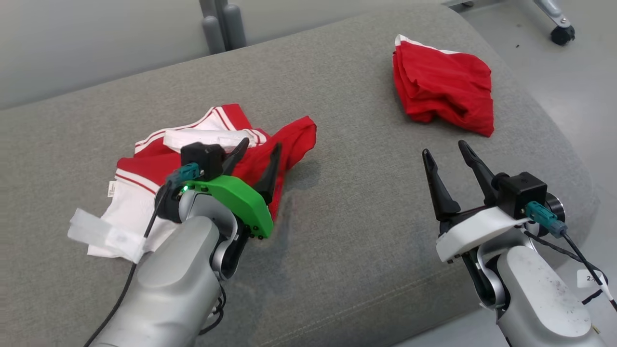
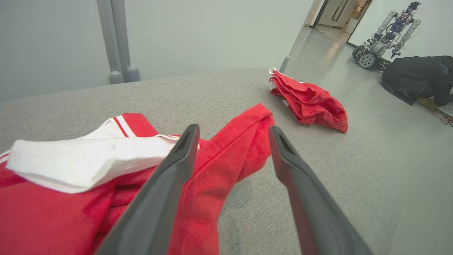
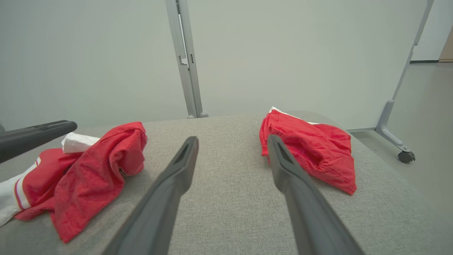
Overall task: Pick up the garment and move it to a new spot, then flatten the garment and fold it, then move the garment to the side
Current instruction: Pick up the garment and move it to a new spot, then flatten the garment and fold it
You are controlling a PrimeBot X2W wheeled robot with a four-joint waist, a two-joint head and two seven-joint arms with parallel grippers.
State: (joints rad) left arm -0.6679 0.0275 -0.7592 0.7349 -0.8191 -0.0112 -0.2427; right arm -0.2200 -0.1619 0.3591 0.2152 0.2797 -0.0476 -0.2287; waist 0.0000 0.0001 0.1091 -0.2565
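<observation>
The crumpled red garment with white panels and red stripes lies on the left part of the grey upholstered cushion. Its long axis runs from the white end at the near left to a red end at the far right. The left tool is directly above the garment's right half. Its fingers are spread and point to the far side, with red cloth below them and nothing clamped between them. So the garment lies under and to the left of this tool, and the left arm is clearly the nearer one.

The right tool is also released, over bare cushion, well apart from this garment. At the far right lies a second red garment, bundled more compactly (I judge it is already finished). It is nearer to the right tool.

The bare middle of the cushion gives room for spreading. Nothing stands in the way there.
</observation>
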